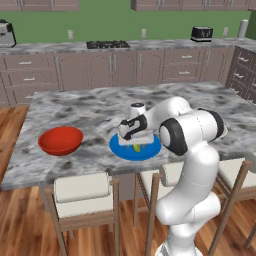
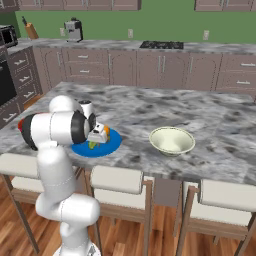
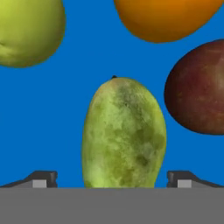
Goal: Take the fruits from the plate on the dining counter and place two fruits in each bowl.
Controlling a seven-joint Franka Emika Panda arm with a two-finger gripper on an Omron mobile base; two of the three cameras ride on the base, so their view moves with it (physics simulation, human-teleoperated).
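My gripper (image 3: 112, 178) is open and hangs low over the blue plate (image 3: 87, 57). The elongated green fruit (image 3: 124, 135) lies between its two fingertips (image 3: 43, 177), untouched as far as I can see. Around it on the plate lie the yellow-green ball (image 3: 26, 30), the orange ball (image 3: 168, 17) and the dark brown-red ball (image 3: 199, 87). In the left base view the gripper (image 1: 136, 142) covers the middle of the plate (image 1: 122, 150) on the dining counter (image 1: 90, 110). The red bowl (image 1: 61, 140) stands left of the plate, and the cream bowl (image 2: 172, 140) stands to its right.
Stools (image 1: 82, 192) line the near edge of the dining counter, below the plate. The wall counter with brown cabinets (image 1: 115, 67) runs along the back with a toaster (image 1: 201, 33). Bare marble lies between the plate and each bowl.
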